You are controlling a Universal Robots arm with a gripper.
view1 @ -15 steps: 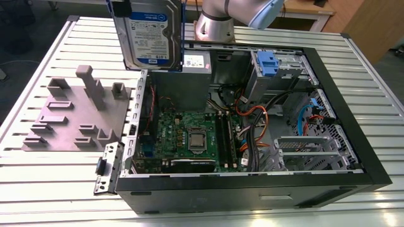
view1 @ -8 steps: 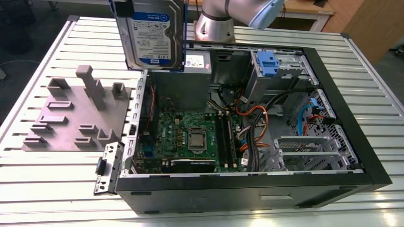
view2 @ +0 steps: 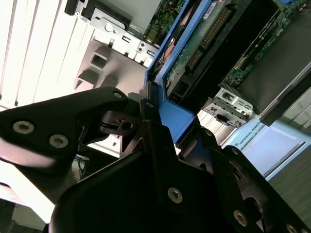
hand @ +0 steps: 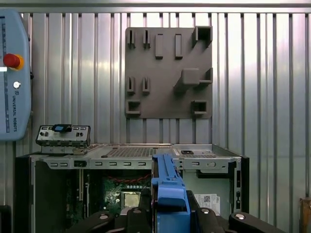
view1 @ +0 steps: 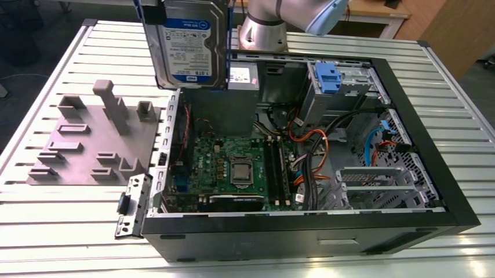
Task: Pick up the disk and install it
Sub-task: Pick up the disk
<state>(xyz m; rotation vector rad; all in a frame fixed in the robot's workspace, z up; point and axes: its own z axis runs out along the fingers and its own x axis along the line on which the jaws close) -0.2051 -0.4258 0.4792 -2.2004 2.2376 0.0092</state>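
**Disk's in the air, clamped by its blue frame**

Closest thing in the second wrist view is the gripper (view2: 177, 124). Its black jaws are closed in on the blue plastic bracket of the disk (view2: 204, 43), one on each side, so it's got a proper hold. You can see the drive's circuit-board side running away from the camera there. In the first wrist view the blue bracket edge (hand: 167, 191) sticks straight out between the jaws.

In the exterior view the disk (view1: 185, 43) hangs upright, label facing the camera, clear of everything. It's above the far corner of the open PC case (view1: 309, 231), toward the exterior view's left, and not in any bay.

Below it the case lies on its side with the motherboard (view1: 232, 162) exposed. A blue drive caddy (view1: 328, 78) sits at the far end. Beside the case, on the exterior view's left, a grey fixture plate (view1: 85, 145) lies on the slatted metal tabletop (view1: 62, 231). The arm (view1: 270, 23) stands behind the case.
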